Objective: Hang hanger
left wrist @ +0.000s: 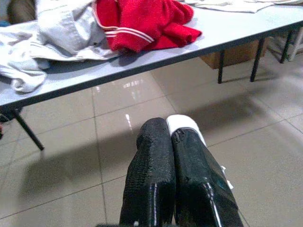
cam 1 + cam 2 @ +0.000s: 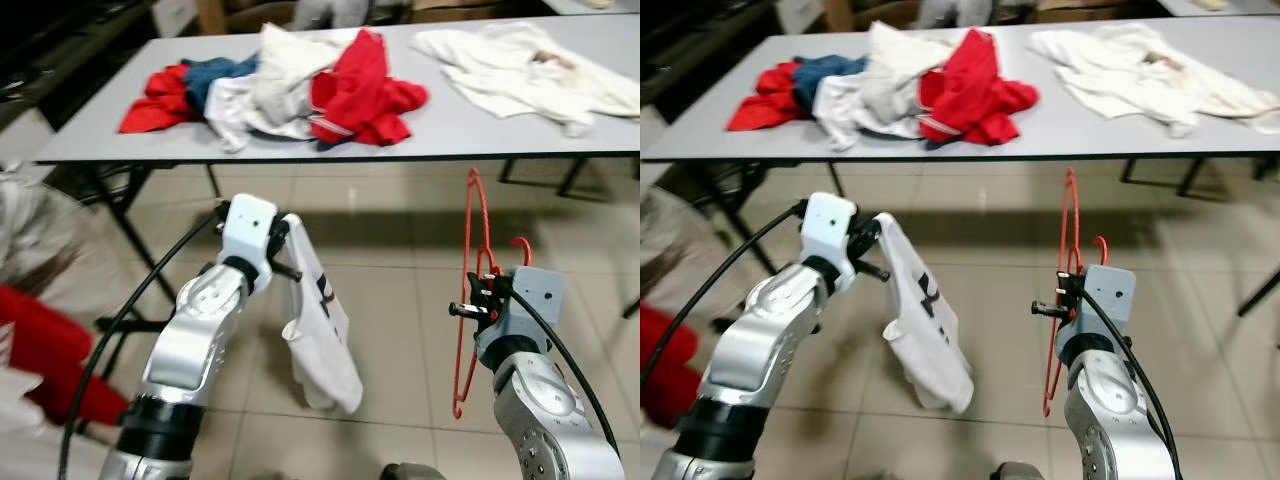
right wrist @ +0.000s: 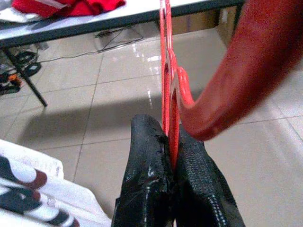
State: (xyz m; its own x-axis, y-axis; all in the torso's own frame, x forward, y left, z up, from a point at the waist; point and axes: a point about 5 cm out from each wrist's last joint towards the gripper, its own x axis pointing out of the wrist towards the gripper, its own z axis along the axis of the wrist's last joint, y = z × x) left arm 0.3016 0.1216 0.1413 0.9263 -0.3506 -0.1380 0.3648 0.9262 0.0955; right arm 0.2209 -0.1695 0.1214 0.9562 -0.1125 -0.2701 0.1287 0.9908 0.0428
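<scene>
A red plastic hanger (image 2: 466,300) stands on edge above the tiled floor, its hook curling by my right wrist. My right gripper (image 2: 483,290) is shut on the hanger (image 3: 166,85) near its neck. A white garment (image 2: 318,330) with dark print hangs limp from my left gripper (image 2: 291,245), which is shut on the cloth's top edge. In the left wrist view the two black fingers (image 1: 156,175) are pressed together with a bit of white garment (image 1: 185,127) pinched beyond them. The two grippers are held apart at about the same height, garment on the left, hanger on the right.
A long grey table (image 2: 470,130) stands ahead with a heap of red, blue and white clothes (image 2: 290,85) and a spread white garment (image 2: 520,70). Its black legs (image 2: 125,215) reach the floor. Red and pale cloth (image 2: 40,340) lies at my left edge.
</scene>
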